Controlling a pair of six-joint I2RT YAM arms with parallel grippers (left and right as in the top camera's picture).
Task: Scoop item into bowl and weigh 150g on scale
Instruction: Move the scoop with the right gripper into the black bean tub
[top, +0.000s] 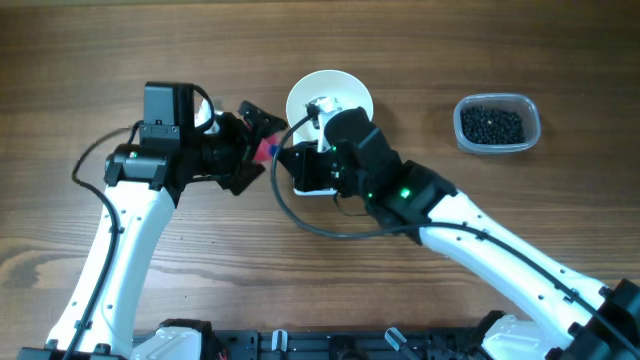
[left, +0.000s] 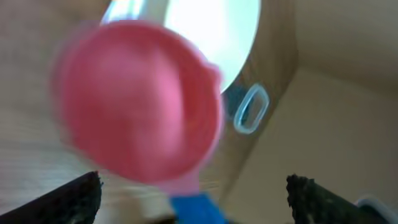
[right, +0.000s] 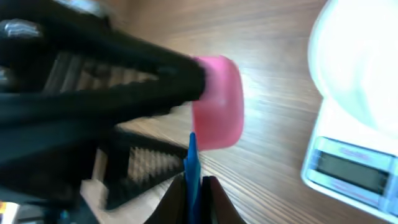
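Lower frame, the right gripper (right: 194, 190) pinches the blue handle (right: 192, 158) of the pink measuring scoop (right: 219, 102); the left gripper (left: 193, 190) stands spread wide around it. Beyond, the white bowl (right: 367, 56) sits on the scale (right: 348, 167); black beans (top: 492, 124) lie in the clear tub (top: 458, 125), upper right overhead.

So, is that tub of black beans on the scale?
No, the tub stands on the table, well apart from the scale, which carries the white bowl.
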